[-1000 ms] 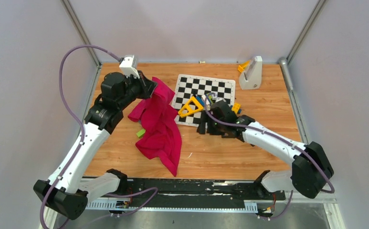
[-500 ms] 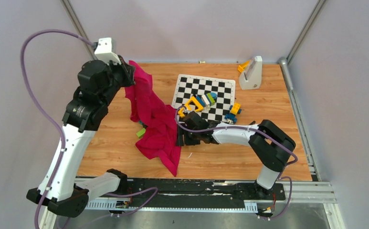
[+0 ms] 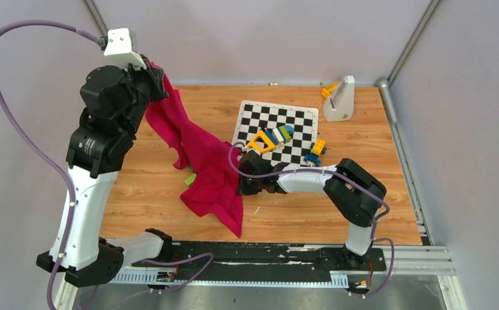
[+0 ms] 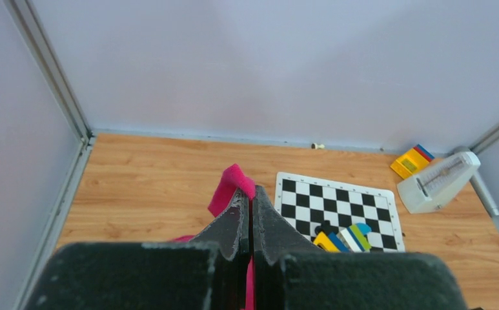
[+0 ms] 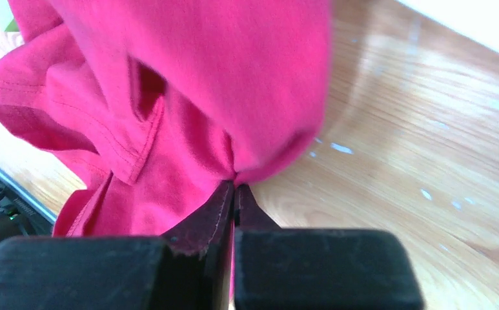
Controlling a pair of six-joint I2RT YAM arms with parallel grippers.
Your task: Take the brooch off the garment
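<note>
The magenta garment point(image 3: 201, 155) hangs from its top corner at the back left and drapes down onto the wooden table. My left gripper point(image 3: 155, 77) holds that corner high, and in the left wrist view the left gripper point(image 4: 251, 194) is shut on a fold of the garment point(image 4: 228, 187). My right gripper point(image 3: 241, 184) sits low on the table at the cloth's right edge. In the right wrist view the right gripper point(image 5: 235, 186) is shut on a pinch of the garment point(image 5: 201, 77). The brooch is hidden in every view.
A chequered board point(image 3: 298, 119) lies at the back centre with coloured toy blocks point(image 3: 282, 134) and a yellow frame point(image 3: 259, 141) on it. A white stand point(image 3: 339, 100) is at the back right. A small lime-green piece point(image 3: 189, 179) lies by the cloth's left edge.
My left arm has raised the garment corner higher and to the left. My right gripper has moved left from the board to the cloth's edge and shut on it.
</note>
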